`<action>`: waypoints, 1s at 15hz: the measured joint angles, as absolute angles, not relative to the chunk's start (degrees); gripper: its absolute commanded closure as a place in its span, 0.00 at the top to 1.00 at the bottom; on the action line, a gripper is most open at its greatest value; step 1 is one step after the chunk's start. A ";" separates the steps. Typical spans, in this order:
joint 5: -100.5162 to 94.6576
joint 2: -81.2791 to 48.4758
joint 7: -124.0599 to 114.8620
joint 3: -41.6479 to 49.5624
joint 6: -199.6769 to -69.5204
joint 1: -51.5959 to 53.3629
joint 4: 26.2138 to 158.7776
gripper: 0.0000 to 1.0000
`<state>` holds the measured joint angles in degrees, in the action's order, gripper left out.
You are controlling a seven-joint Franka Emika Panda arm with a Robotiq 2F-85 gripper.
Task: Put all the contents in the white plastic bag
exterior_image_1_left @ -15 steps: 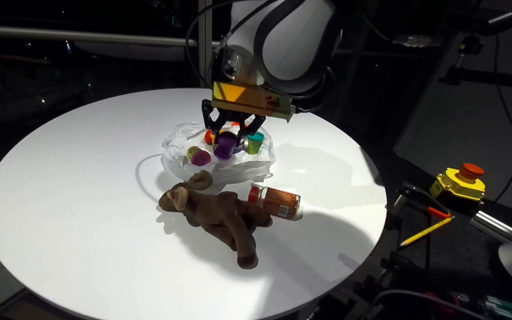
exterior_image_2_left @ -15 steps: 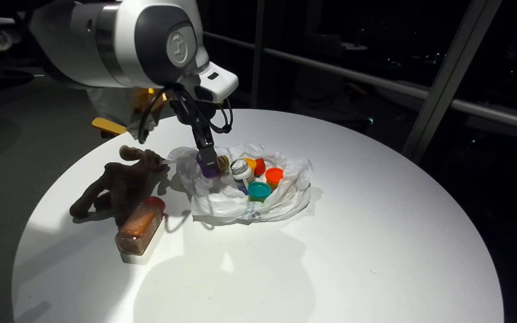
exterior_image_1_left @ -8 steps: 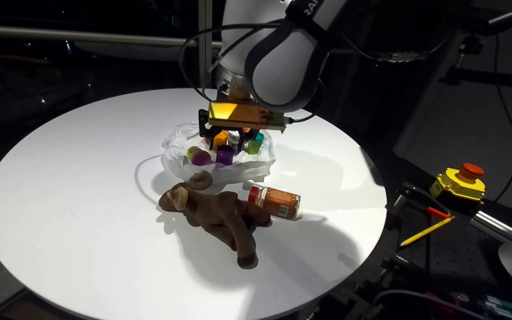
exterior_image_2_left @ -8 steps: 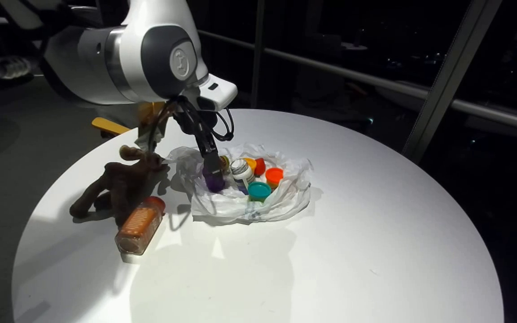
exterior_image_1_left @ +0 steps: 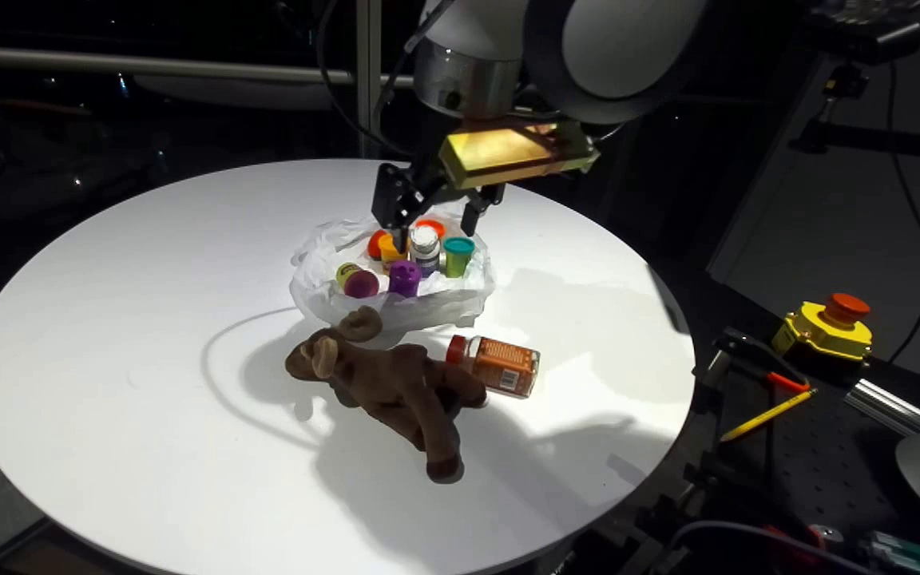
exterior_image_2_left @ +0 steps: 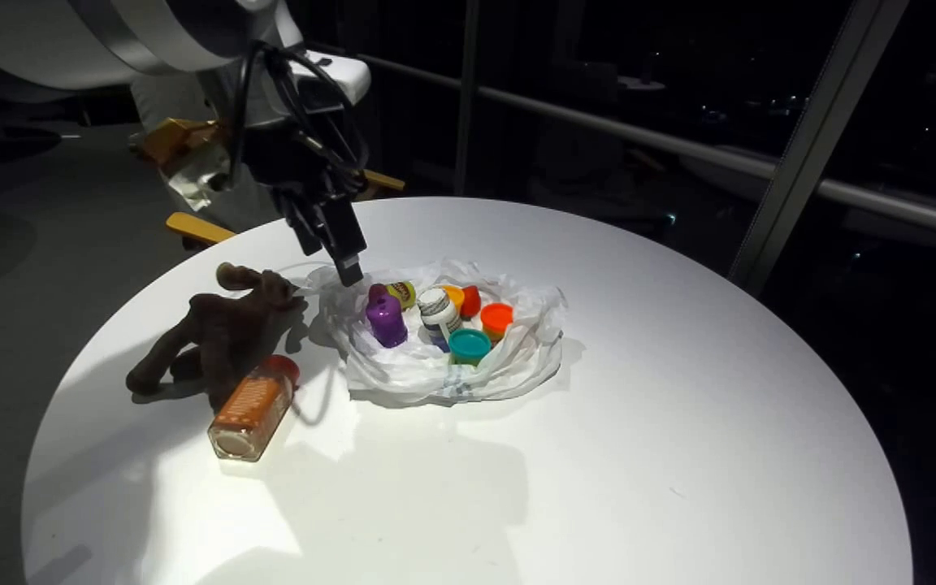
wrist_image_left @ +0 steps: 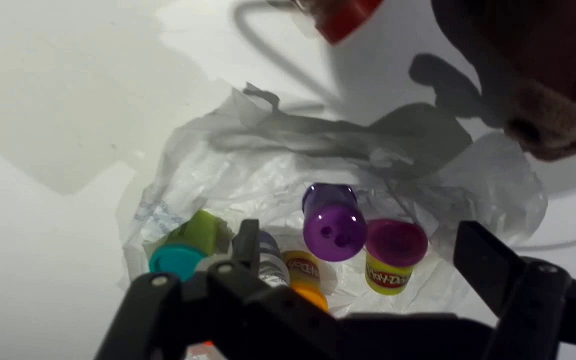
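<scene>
On the table the white plastic bag lies spread open. Inside it are a purple container, a yellow tub with a magenta lid, a white bottle, a teal-lidded tub and several other tubs. Outside the bag lie a brown plush animal and an orange-labelled bottle with a red cap; only its cap end shows in the wrist view. My gripper hovers above the bag, jaws wide apart, holding nothing. The purple container stands below it, free of the fingers.
Everything rests on a round white table. The plush's head is right by the bag's edge, and the orange-labelled bottle touches or nearly touches its legs. Beyond the table edge is a dark bench with a yellow stop-button box and a pencil.
My gripper lowered the purple container into the bag, opened, and has since risen and tilted away. The container now stands in the bag. The plush and orange-labelled bottle have not moved.
</scene>
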<state>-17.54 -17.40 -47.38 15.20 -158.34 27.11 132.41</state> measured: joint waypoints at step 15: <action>-26.38 -14.59 -26.78 3.12 -160.17 16.90 149.58 1.00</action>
